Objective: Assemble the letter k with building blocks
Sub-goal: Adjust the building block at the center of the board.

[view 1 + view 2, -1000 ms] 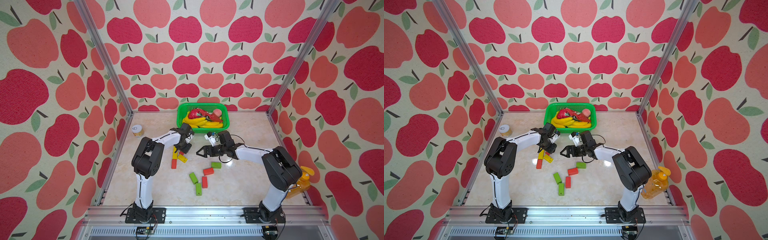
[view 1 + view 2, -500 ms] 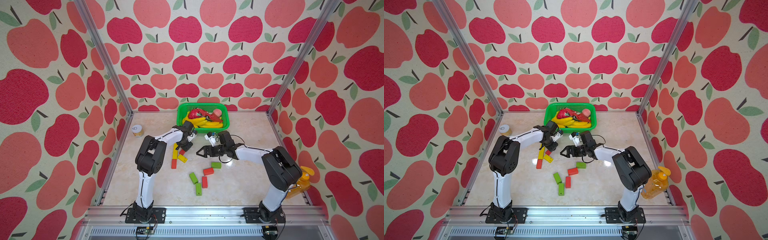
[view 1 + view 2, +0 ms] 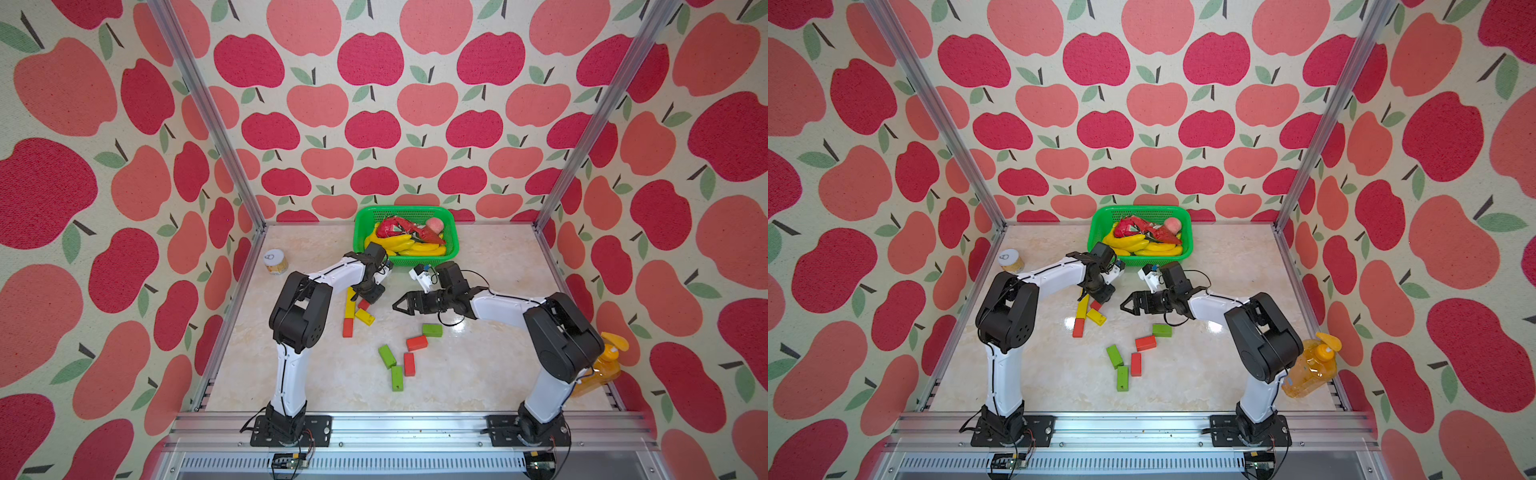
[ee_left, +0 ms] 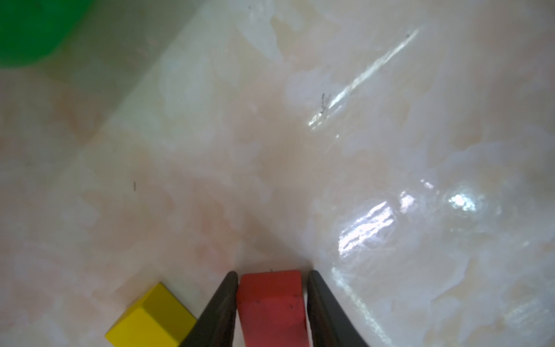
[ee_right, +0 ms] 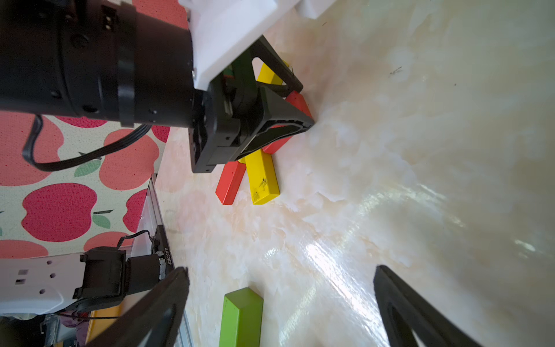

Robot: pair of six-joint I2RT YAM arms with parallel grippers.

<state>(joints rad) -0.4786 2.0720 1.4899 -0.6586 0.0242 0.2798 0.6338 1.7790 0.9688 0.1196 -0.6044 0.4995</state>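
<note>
Your left end effector (image 4: 271, 272) sits around the red block (image 4: 270, 303) on the table (image 4: 270, 150), jaws close at both sides; you cannot tell if it squeezes. Your right end effector (image 5: 280, 269) is wide open and empty.

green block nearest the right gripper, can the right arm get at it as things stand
Probably yes. The right gripper is open and empty, and the green block lies flat close by, with nothing on it, apart from the red block.

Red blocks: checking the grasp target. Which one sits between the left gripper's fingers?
The red block nearest the green basket, pinched between fingers of the left gripper; the other red blocks lie untouched.
</note>
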